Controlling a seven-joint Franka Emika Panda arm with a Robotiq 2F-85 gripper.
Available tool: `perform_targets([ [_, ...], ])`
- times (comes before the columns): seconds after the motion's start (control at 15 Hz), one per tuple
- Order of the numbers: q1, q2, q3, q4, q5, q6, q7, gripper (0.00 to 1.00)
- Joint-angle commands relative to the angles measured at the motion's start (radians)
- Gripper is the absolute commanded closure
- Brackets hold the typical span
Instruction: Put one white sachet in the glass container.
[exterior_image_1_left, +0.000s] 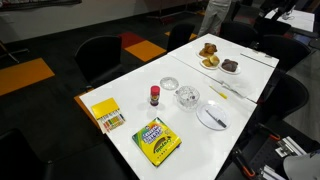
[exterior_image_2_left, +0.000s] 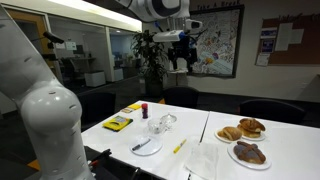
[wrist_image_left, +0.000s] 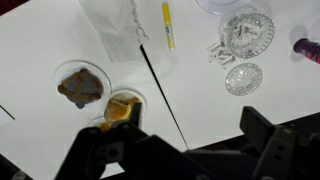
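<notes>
Zero sachets held: the gripper (wrist_image_left: 185, 150) has its fingers spread wide and nothing between them.
Gripper place: in an exterior view it hangs high above the bench (exterior_image_2_left: 195, 125), well apart from everything on it.
Glass container: it (wrist_image_left: 247, 32) stands near the middle of the bench, with a round glass lid (wrist_image_left: 243, 78) lying off and just beside it.
White sachets: pale pieces (exterior_image_1_left: 188, 97) show at the container, but they are too small to tell whether they lie inside it or against it.
Neighbours: a red-capped bottle (exterior_image_1_left: 155, 95) stands near the container. A plate with a knife (exterior_image_1_left: 212, 118) lies toward one long edge and a yellow pen (wrist_image_left: 168, 25) lies further along. Three plates of pastries (exterior_image_1_left: 218, 60) sit at the far end.
Done so far: by the look of it, nothing; no sachet has been picked up.
Left to do: likely the whole job of coming down over the sachets, pinching one and letting it go in the container.
</notes>
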Motion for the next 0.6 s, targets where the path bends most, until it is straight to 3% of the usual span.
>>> perform_targets([
  [0.0,-0.027,0.067,-0.036,-0.008,0.044,0.105,-0.024,0.00],
  [0.2,-0.029,0.139,-0.074,-0.003,0.117,0.229,-0.020,0.00],
  [0.53,-0.018,0.325,-0.102,0.061,0.385,0.389,0.000,0.00],
])
